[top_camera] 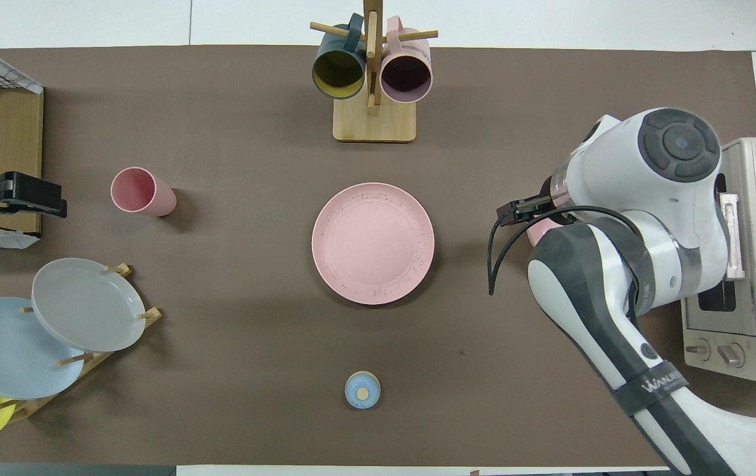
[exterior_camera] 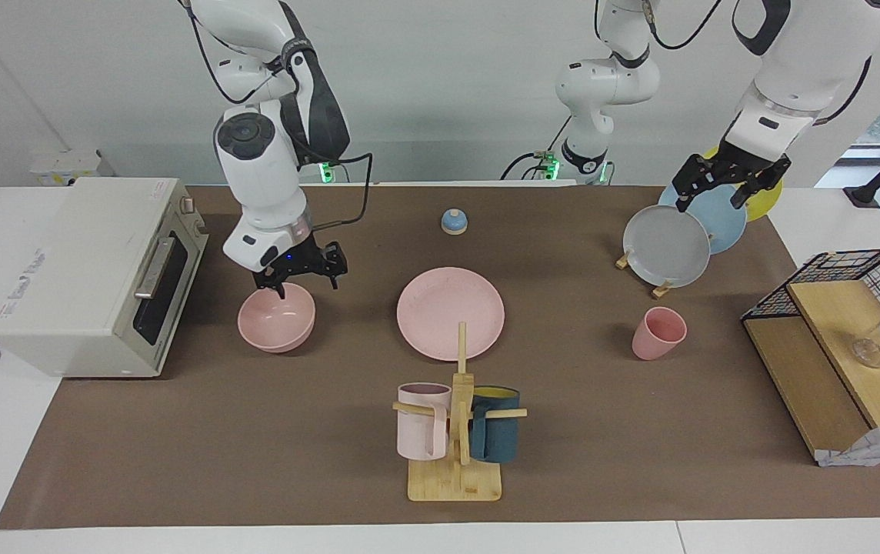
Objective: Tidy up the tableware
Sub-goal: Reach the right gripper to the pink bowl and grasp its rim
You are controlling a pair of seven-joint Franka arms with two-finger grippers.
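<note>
The pink plate (exterior_camera: 451, 312) lies flat at the middle of the table and also shows in the overhead view (top_camera: 373, 243). The pink bowl (exterior_camera: 276, 318) stands beside it toward the right arm's end, in front of the oven. My right gripper (exterior_camera: 307, 282) is open well above the bowl. In the overhead view the right arm hides the bowl except a sliver (top_camera: 542, 231). The pink cup (exterior_camera: 659, 333) stands upright toward the left arm's end. My left gripper (exterior_camera: 711, 198) waits open, raised over the plate rack.
A toaster oven (exterior_camera: 94, 277) stands at the right arm's end. A wooden mug tree (exterior_camera: 455, 431) holds a pale pink and a teal mug. A rack (exterior_camera: 659, 291) holds grey, blue and yellow plates. A wire-and-wood shelf (exterior_camera: 832, 346) and a small blue knob (exterior_camera: 454, 221) are there too.
</note>
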